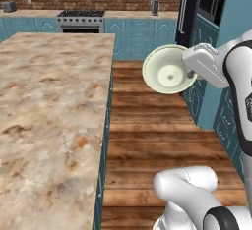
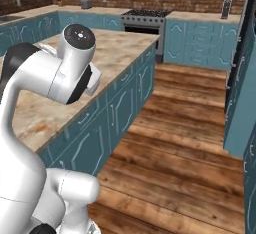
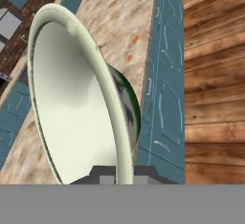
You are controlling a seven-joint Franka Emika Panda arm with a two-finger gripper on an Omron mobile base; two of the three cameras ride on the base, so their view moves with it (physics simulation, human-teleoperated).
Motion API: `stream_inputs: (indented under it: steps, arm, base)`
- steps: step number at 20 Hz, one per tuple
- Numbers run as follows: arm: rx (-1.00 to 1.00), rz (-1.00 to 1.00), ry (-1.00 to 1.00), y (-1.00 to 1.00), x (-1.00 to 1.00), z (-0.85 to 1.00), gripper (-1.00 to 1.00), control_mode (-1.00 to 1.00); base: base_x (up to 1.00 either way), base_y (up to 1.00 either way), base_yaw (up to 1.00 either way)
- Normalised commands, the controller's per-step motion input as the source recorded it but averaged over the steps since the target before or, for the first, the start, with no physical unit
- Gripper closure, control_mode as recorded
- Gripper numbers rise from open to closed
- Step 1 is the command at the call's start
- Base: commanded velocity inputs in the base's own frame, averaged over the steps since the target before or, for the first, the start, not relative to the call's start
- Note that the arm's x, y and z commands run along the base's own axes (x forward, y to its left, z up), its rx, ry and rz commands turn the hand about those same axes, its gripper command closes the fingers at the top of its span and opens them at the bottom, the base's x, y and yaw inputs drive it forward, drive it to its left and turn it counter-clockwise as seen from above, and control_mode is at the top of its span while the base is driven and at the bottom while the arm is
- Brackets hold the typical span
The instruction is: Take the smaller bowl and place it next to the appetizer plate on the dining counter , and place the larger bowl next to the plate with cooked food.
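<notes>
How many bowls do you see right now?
1. The bowl is tipped on edge in the jaws, held over the wood floor beside the counter. Others may be out of frame.

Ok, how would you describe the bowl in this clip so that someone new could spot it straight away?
Start at the long marbled counter, then look right, over the wooden floor in front of the teal cabinets. There the white arm's gripper holds a bowl in the air. It is pale cream, tipped on its side so its round inside faces the left base camera, with a dark green underside in the hand view.
</notes>
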Motion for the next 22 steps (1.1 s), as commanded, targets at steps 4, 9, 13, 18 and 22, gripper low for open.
stream_inputs:
  steps: [4,9,13,18,22]
  arm:
    - [0.0,0.0,0.0,0.0,0.0,0.0,1.0,1.0]
    - [0.0,0.0,0.0,0.0,0.0,0.0,1.0,1.0]
    - [0.0,0.0,0.0,0.0,0.0,0.0,1.0,1.0]
    - [0.0,0.0,0.0,0.0,0.0,0.0,1.0,1.0]
    - [0.0,0.0,0.0,0.0,0.0,0.0,1.0,1.0]
  base:
    - [-1.0,0.0,0.0]
    - [-1.0,0.0,0.0]
    - [-1.0,0.0,-0.01]
    - [-1.0,0.0,-0.01]
    - [-1.0,0.0,-0.02]
